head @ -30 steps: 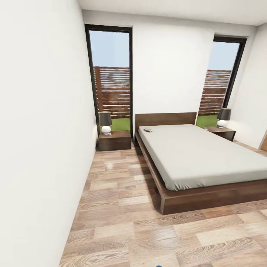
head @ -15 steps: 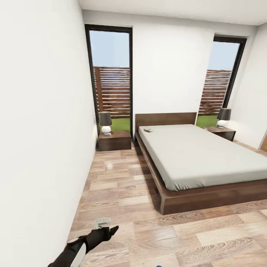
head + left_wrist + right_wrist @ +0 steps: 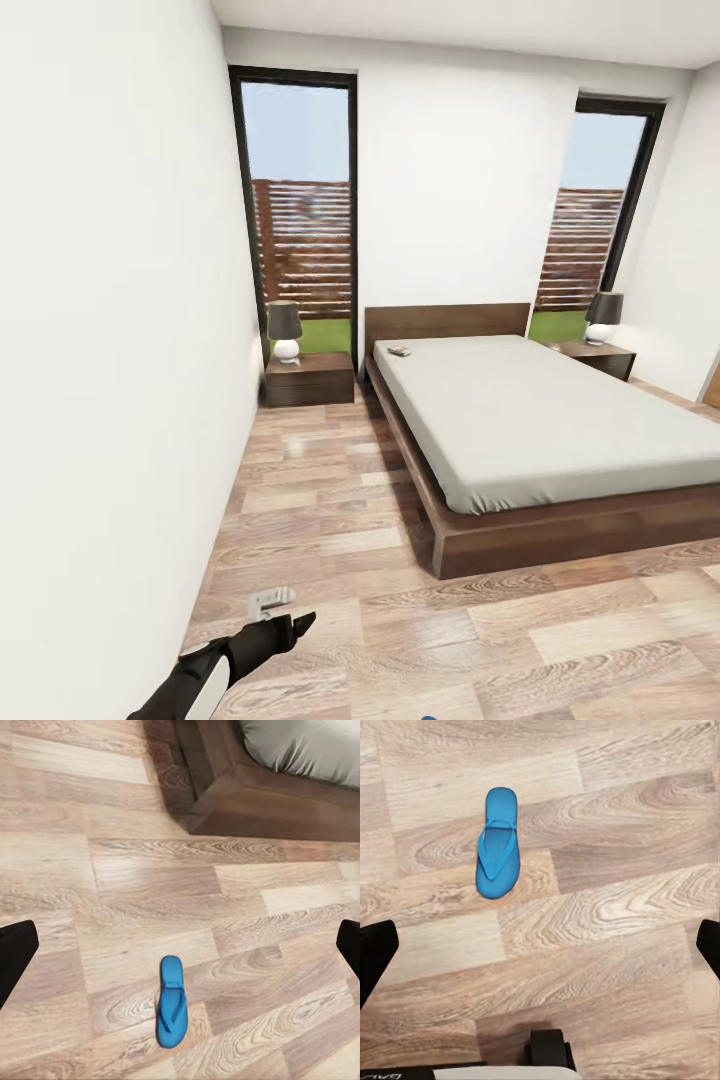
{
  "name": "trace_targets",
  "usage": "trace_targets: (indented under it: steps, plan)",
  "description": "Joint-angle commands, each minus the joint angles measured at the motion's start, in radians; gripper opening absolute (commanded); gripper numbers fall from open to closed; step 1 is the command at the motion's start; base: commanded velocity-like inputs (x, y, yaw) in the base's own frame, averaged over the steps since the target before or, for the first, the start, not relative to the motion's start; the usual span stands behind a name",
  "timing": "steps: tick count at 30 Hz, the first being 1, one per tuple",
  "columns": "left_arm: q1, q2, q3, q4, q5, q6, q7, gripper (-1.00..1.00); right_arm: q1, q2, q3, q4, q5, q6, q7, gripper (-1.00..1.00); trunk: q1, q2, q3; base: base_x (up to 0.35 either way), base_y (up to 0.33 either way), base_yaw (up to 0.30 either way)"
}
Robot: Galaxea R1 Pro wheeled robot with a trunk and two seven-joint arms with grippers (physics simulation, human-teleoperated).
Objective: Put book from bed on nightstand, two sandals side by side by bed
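The bed (image 3: 520,430) is a low platform of dark brown wood with a flat, plain headboard and a smooth, matte grey-white mattress with rounded edges; it stands right of centre, its head against the far white wall. The book (image 3: 399,351), small and thin, lies on the mattress at the far left corner, close to the headboard; its cover is too small to read. A glossy dark brown nightstand (image 3: 310,378) sits just left of the bed's head, carrying a lamp (image 3: 285,331) with a round white base and a dark shade. A second nightstand (image 3: 597,357) with a matching lamp (image 3: 603,317) stands at the far right of the bed.

The floor (image 3: 330,560) is light brown planks with strong wavy grain and a soft sheen. Tall, narrow black-framed windows (image 3: 300,210) in the far wall show a slatted fence and grass outside.

A bright blue sandal (image 3: 172,1000), flat and slim with thin straps, lies on the planks in the left wrist view, near the bed frame's corner; a blue sandal (image 3: 498,842) also lies on bare planks in the right wrist view.

The left end effector (image 3: 283,618), black with a pale part above it, reaches over the near left floor; in its wrist view its fingers sit wide apart at the frame edges, holding nothing. The right end effector's fingers (image 3: 375,956) are likewise spread wide and empty.
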Motion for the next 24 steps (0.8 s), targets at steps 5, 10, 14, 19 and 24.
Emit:
trace_targets:
  steps: [5,10,14,19,24]
  plan:
    - [0.000,0.000,0.000,-0.002,0.011,0.007,-0.005,1.00,-0.187,0.001,0.000,-0.039,-0.004,0.289,-0.005,1.00,0.000,-0.001,-0.001,0.000,0.000,0.000]
    - [0.000,0.000,0.003,-0.003,0.012,0.008,-0.005,1.00,-0.318,0.003,0.000,-0.042,-0.006,0.376,-0.012,1.00,0.000,-0.001,-0.001,0.000,0.000,0.000]
    - [0.000,-0.001,0.014,-0.003,0.013,0.008,-0.004,1.00,-0.349,0.007,0.001,-0.046,0.000,0.463,-0.050,1.00,0.000,-0.001,-0.001,0.000,0.000,0.000]
    - [0.000,-0.001,0.020,-0.003,0.013,0.008,-0.005,1.00,-0.358,0.009,0.001,-0.046,0.004,0.551,-0.074,1.00,0.000,-0.001,-0.001,0.000,0.000,0.000]
    - [0.000,-0.001,0.023,-0.004,0.013,0.009,-0.006,1.00,-0.360,0.008,0.001,-0.046,0.005,0.572,-0.079,1.00,0.000,-0.001,-0.001,0.000,0.000,0.000]
